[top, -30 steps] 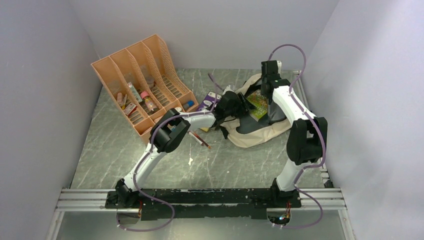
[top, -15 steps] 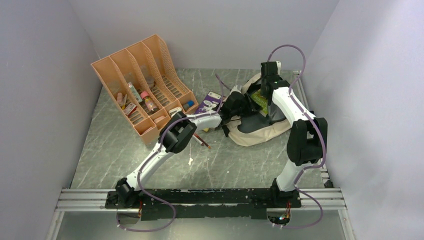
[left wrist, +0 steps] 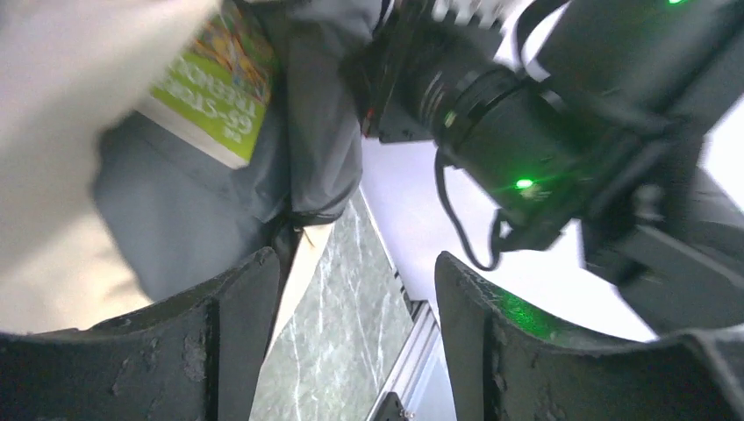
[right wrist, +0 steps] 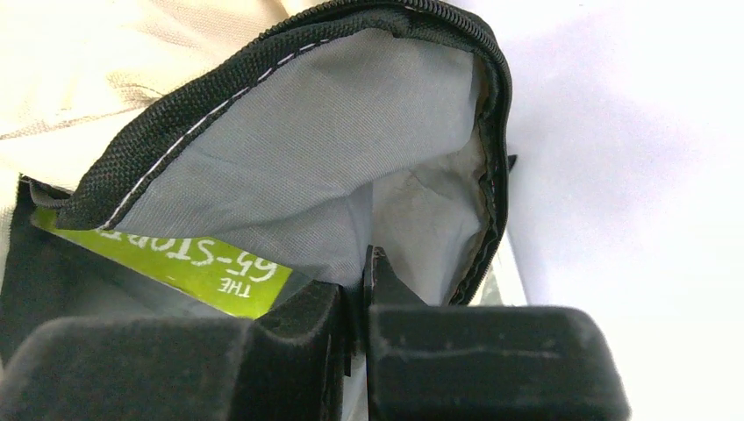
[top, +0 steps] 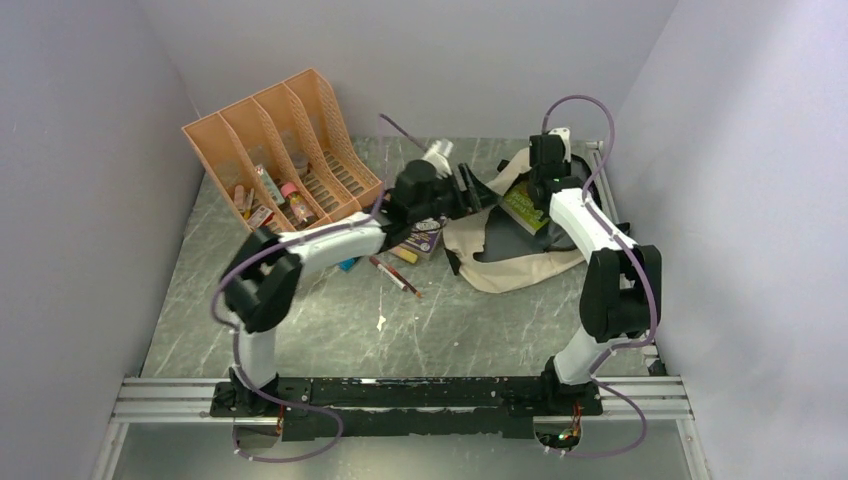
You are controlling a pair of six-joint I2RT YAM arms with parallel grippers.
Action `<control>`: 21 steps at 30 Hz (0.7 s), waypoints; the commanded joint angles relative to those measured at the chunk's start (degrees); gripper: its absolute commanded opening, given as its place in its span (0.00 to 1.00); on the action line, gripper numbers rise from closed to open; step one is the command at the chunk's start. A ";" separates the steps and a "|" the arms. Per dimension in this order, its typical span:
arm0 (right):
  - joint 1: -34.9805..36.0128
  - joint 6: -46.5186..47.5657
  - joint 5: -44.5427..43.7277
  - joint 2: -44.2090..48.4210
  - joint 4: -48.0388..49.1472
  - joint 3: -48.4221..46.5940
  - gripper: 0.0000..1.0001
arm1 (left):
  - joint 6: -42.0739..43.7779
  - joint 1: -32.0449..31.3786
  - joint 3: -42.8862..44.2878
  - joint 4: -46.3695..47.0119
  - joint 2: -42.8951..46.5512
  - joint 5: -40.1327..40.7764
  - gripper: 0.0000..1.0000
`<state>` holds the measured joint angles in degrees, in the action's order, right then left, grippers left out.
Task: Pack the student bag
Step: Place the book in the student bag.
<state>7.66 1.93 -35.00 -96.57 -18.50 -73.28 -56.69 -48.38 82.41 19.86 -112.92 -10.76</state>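
Observation:
The beige student bag [top: 520, 262] lies open at the back right, its dark grey lining [right wrist: 289, 149] showing. A green book [top: 522, 203] sits inside the opening; it also shows in the left wrist view [left wrist: 211, 96] and the right wrist view [right wrist: 184, 263]. My right gripper [top: 541, 188] is shut on a fold of the bag's grey lining [right wrist: 364, 272] and holds the opening up. My left gripper [top: 478, 192] is open and empty [left wrist: 355, 263], raised just left of the bag's mouth and facing the right arm.
An orange file organizer [top: 280, 150] with small bottles and items stands at the back left. A purple carton [top: 425, 238] and pens [top: 395, 275] lie under the left forearm. Walls close in on the left, back and right.
My left gripper has drawn back out of the bag's mouth and risen, and its elbow has swung far left. The green book stays in the bag. The right gripper keeps its hold.

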 commanded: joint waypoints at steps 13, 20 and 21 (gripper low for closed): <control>-1.65 -8.41 4.57 5.27 -6.69 -6.51 0.38 | 25.13 15.00 -10.81 -24.94 17.84 10.68 0.68; -1.25 -15.77 11.64 12.47 -5.09 -6.79 0.51 | 29.79 16.76 -9.34 -28.45 17.55 14.11 0.68; -1.24 -17.08 13.01 13.04 -5.03 -7.31 0.53 | 30.05 16.93 -9.33 -28.52 17.47 13.91 0.67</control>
<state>6.44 -8.32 -27.14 -87.85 -24.73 -77.84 -31.09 -32.45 70.78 -6.13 -96.23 0.58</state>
